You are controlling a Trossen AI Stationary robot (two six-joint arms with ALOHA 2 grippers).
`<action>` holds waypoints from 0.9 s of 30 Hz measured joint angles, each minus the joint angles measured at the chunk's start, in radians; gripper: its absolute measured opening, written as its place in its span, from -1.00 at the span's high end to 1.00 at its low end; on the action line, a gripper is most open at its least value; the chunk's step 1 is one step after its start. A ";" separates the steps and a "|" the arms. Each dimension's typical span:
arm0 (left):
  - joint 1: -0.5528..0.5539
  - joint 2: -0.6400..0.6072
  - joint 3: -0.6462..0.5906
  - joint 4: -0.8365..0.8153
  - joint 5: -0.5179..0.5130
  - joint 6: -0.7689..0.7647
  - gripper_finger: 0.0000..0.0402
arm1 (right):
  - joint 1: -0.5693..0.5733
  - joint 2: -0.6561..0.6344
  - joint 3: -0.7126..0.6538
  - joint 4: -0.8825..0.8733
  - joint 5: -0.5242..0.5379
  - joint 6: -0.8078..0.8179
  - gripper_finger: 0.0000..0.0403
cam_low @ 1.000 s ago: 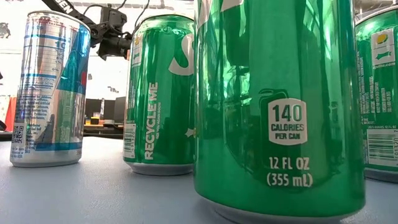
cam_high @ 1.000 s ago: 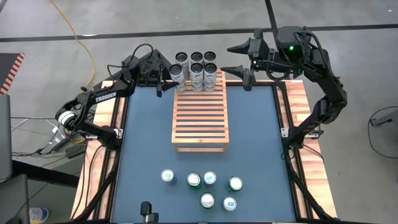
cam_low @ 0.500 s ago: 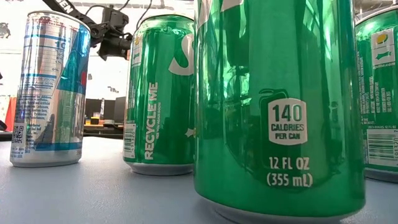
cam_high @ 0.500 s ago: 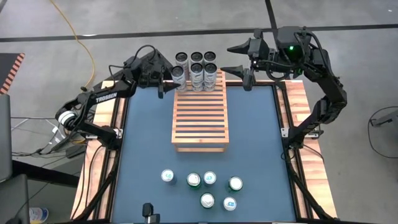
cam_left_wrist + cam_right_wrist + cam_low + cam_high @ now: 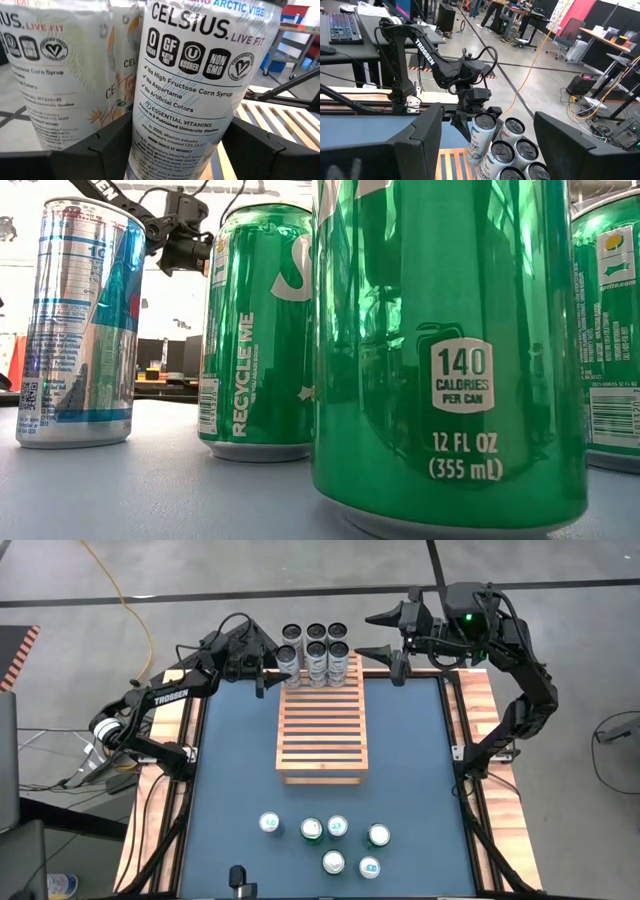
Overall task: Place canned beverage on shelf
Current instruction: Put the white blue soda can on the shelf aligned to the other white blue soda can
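A white Celsius can (image 5: 195, 75) stands upright between the fingers of my left gripper (image 5: 277, 661) at the far left corner of the slatted wooden shelf (image 5: 322, 730). Several like cans (image 5: 327, 645) stand grouped on the shelf's far end, right beside it. Whether the held can's base rests on the slats does not show. My right gripper (image 5: 386, 635) hangs open and high over the table's far right corner, with nothing between its fingers. My left gripper pinches the white can's round wall (image 5: 142, 125) between its two fingers (image 5: 107, 145), one on each side. The fingers come in level from the table's left. The can stays upright, close against the neighbouring cans (image 5: 512, 127).
Several loose cans (image 5: 338, 840), mostly green ones and a silver-blue one (image 5: 80, 330), stand on the blue table (image 5: 230, 770) near its front edge. Most of the shelf's slats nearer the front are bare. Desks, cables and people's legs show in the room beyond.
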 joint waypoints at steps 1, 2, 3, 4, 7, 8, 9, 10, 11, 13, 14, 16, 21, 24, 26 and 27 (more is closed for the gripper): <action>0.000 0.000 0.000 -0.001 0.001 -0.002 -0.27 | 0.000 0.000 0.000 0.000 0.000 0.002 -0.34; 0.000 0.000 0.000 -0.002 0.001 -0.004 -0.27 | 0.000 0.000 0.000 0.000 0.000 0.002 -0.34; 0.000 0.000 0.000 -0.002 0.001 -0.004 -0.27 | 0.000 0.000 0.000 0.000 0.000 0.002 -0.34; 0.000 0.000 0.000 -0.001 -0.002 -0.005 -0.27 | 0.000 0.000 0.000 0.000 0.000 0.002 -0.34; 0.000 0.003 0.000 -0.001 -0.013 -0.014 -0.27 | 0.000 0.000 0.000 0.000 0.000 0.002 -0.34; 0.000 0.009 0.000 0.003 -0.012 -0.022 -0.27 | 0.000 0.000 0.000 0.000 0.000 0.002 -0.34; 0.000 0.014 0.000 0.005 -0.012 -0.032 -0.27 | 0.000 0.000 0.000 0.000 0.000 0.002 -0.34; 0.000 0.019 0.000 0.004 -0.011 -0.043 -0.27 | 0.000 0.000 0.000 0.000 0.000 0.002 -0.34; 0.000 0.025 0.000 0.012 -0.008 -0.045 -0.27 | 0.000 0.000 0.000 0.000 0.000 0.002 -0.34; -0.006 0.034 0.000 0.025 -0.010 -0.053 -0.27 | 0.000 0.000 0.000 0.000 0.000 0.002 -0.34; -0.007 0.034 0.000 0.026 -0.012 -0.054 -0.27 | 0.000 0.000 0.000 0.000 0.000 0.002 -0.34; -0.007 0.034 0.000 0.025 -0.008 -0.058 -0.27 | 0.000 0.000 0.000 0.000 0.000 0.002 -0.34; 0.002 0.034 0.000 0.025 -0.009 -0.068 -0.30 | 0.000 0.000 0.000 0.000 0.000 0.002 -0.34; 0.006 0.034 0.000 0.024 -0.038 -0.079 -0.35 | 0.000 0.000 0.000 -0.003 0.000 0.001 -0.34; 0.007 0.033 0.000 0.023 -0.051 -0.084 -0.40 | 0.000 0.000 0.000 -0.003 0.000 0.001 -0.34; 0.007 0.033 0.000 0.019 -0.054 -0.085 -0.42 | 0.000 0.000 0.000 -0.003 0.000 0.001 -0.34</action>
